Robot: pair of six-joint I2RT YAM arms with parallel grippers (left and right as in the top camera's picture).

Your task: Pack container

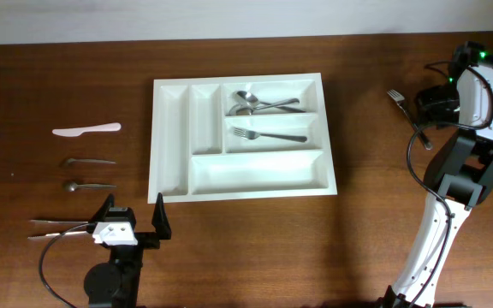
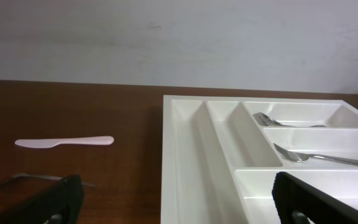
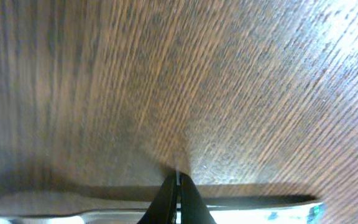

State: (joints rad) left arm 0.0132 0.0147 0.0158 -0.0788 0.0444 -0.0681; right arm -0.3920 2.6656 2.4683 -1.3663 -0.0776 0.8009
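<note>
The white cutlery tray (image 1: 171, 137) lies mid-table and also shows in the left wrist view (image 2: 185, 155). Its top long compartment holds spoons (image 1: 259, 103), the middle one a fork (image 1: 269, 135), and the bottom one is bare. Another metal fork (image 1: 400, 103) lies right of the tray. My right gripper (image 1: 422, 120) is down over its handle, fingers (image 3: 178, 186) pressed together with the shiny handle (image 3: 55, 208) crossing at them. My left gripper (image 1: 133, 224) is open and empty, off the tray's front left corner; the left wrist view shows its fingers (image 2: 188, 205) wide apart.
Left of the tray lie a pale plastic knife (image 1: 86, 130), two small metal spoons (image 1: 88, 161) (image 1: 88, 185) and two long metal pieces (image 1: 58, 228) beside my left gripper. The knife also shows in the left wrist view (image 2: 64, 142). A wall runs along the table's far edge.
</note>
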